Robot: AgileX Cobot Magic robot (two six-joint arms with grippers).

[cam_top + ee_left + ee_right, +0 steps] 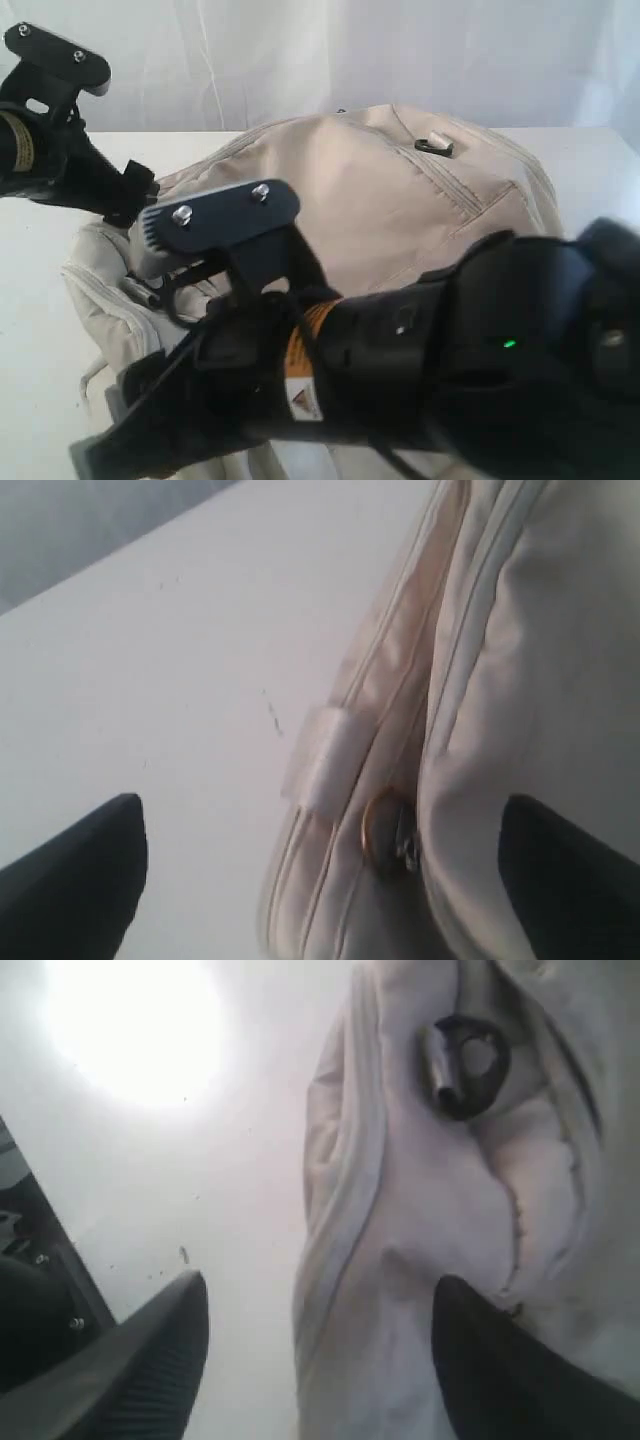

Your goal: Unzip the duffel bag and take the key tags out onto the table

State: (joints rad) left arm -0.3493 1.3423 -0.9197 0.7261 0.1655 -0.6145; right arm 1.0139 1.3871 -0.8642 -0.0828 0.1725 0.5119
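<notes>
The cream duffel bag (400,210) lies on the white table (40,320), its zippers closed where they show, with a dark metal pull (433,146) on top. My left gripper (325,880) is open at the bag's left end. Its fingers straddle the seam, where a metal pull (388,832) sits beside a pale webbing loop (325,760). My right gripper (320,1360) is open too, reaching across low in front. One fingertip (150,1360) is over the table, the other over bag fabric (420,1260) below a dark ring pull (465,1065). The key tags are hidden.
My right arm (450,350) fills the exterior view's foreground and hides the bag's front side. The left arm (60,150) hangs over the back left of the table. A white curtain (320,50) closes off the back.
</notes>
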